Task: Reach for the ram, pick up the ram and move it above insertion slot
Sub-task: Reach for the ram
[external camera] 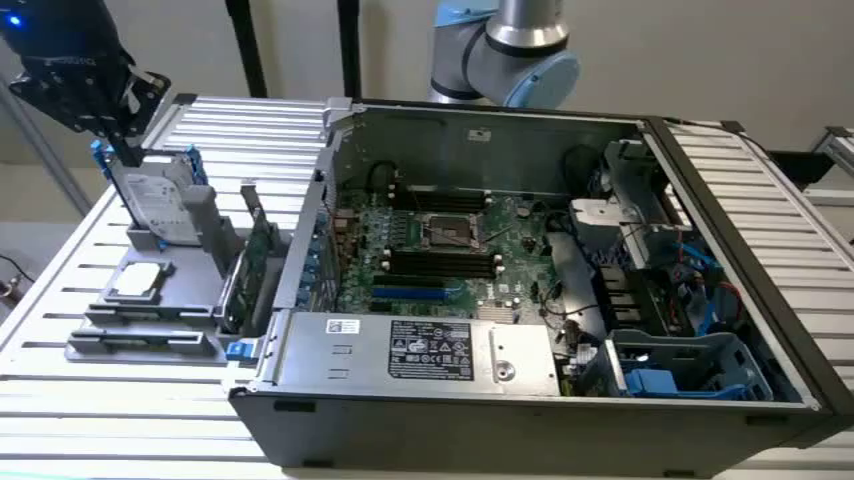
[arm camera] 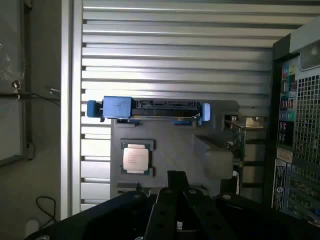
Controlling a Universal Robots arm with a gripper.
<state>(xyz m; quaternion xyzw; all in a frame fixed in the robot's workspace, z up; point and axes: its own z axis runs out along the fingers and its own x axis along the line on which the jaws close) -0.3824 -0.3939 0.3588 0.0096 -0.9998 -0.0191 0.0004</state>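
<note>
My black gripper (external camera: 130, 150) hangs at the far end of the grey parts holder (external camera: 180, 300), on the exterior view's left, right above the upright silver hard drive in its blue caddy (external camera: 154, 205). The wrist view shows its fingers (arm camera: 176, 182) pressed together with nothing between them. The ram (external camera: 236, 290) is a narrow stick standing on edge in the low slots across the holder's near end, well away from the gripper. The insertion slot (external camera: 434, 262) is one of several parallel black sockets on the motherboard inside the open case.
A taller green expansion card (external camera: 263, 245) stands beside the ram. A processor chip (external camera: 140, 282) lies flat on the holder. The case wall (external camera: 320, 200) rises between holder and motherboard. The arm's base (external camera: 507, 50) stands behind the case, with cables and drive bays on the exterior view's right.
</note>
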